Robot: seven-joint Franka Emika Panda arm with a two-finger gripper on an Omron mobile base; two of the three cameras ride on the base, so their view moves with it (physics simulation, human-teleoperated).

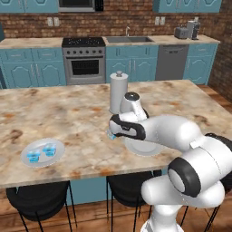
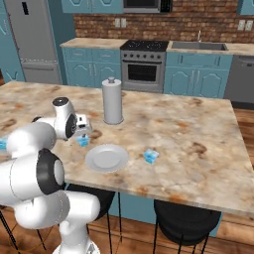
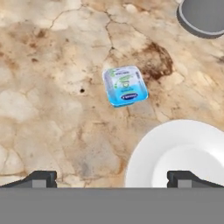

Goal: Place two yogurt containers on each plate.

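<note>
The left plate (image 1: pixel 26 152) holds two blue yogurt containers (image 1: pixel 33 156) (image 1: pixel 49 149). A second plate (image 2: pixel 106 158) lies bare near the counter's front edge, and my arm partly covers it in the left base view. One yogurt container (image 3: pixel 125 85) sits on the marble just left of that plate, and it also shows under my hand (image 2: pixel 83 142). My gripper (image 3: pixel 112 179) hovers above it, open and holding nothing, with the fingertips (image 3: pixel 39 178) wide apart. Another yogurt container (image 2: pixel 151 156) rests on the counter to the right of the bare plate.
A tall paper-towel cylinder (image 2: pixel 112 101) stands on the counter just behind the bare plate; its round base (image 3: pixel 203 15) is close to the cup. Black stools (image 2: pixel 186 223) stand under the counter's front edge. Stove and cabinets line the far wall.
</note>
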